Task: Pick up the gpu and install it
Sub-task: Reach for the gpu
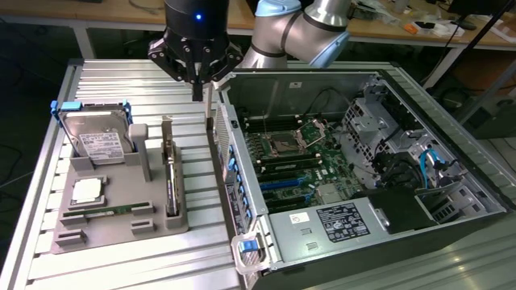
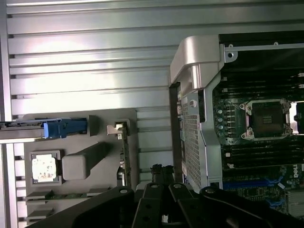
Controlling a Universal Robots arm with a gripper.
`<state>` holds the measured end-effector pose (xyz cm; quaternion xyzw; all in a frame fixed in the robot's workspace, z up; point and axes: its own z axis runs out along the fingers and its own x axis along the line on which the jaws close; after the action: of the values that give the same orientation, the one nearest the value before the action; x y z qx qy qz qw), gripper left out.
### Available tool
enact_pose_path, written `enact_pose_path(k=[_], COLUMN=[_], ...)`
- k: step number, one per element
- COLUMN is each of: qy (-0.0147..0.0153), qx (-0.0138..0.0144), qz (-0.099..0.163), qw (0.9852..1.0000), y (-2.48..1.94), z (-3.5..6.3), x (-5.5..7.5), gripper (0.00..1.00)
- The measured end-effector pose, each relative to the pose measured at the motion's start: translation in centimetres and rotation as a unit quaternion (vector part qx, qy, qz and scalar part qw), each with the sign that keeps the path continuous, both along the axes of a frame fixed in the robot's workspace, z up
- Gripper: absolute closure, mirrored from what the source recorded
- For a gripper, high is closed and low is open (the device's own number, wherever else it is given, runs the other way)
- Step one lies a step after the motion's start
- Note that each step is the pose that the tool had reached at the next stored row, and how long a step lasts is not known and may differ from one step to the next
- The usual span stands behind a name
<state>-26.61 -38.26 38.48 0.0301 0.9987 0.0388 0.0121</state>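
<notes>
The gpu [image 1: 169, 166] is a thin dark card with a silvery bracket, standing on edge in a slot of the grey holder tray [image 1: 153, 226]. The wrist view sees the gpu [image 2: 122, 154] edge-on beside the tray's grey block. My gripper [image 1: 197, 95] hangs above the slatted table, beside the card and just off the computer case's [image 1: 241, 181] side wall. Its fingers are shut together with nothing between them. In the wrist view the gripper [image 2: 161, 170] points down to the right of the card's lower end.
In the tray there are also a silver hard drive in a blue frame [image 1: 95, 138], a CPU chip [image 1: 87, 191] and a green RAM stick [image 1: 105, 211]. The open case shows the motherboard [image 1: 294, 157] with blue slots [image 1: 282, 187] and an empty CPU socket [image 2: 266, 118].
</notes>
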Motion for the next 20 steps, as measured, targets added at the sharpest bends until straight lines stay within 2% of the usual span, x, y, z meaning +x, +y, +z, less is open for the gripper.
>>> enact_pose_path(k=[20], qy=[0.0000], qx=[0.0000], qz=[0.001], qw=[1.0000], y=[0.03], z=[-0.03], x=[-1.7], gripper=[0.89])
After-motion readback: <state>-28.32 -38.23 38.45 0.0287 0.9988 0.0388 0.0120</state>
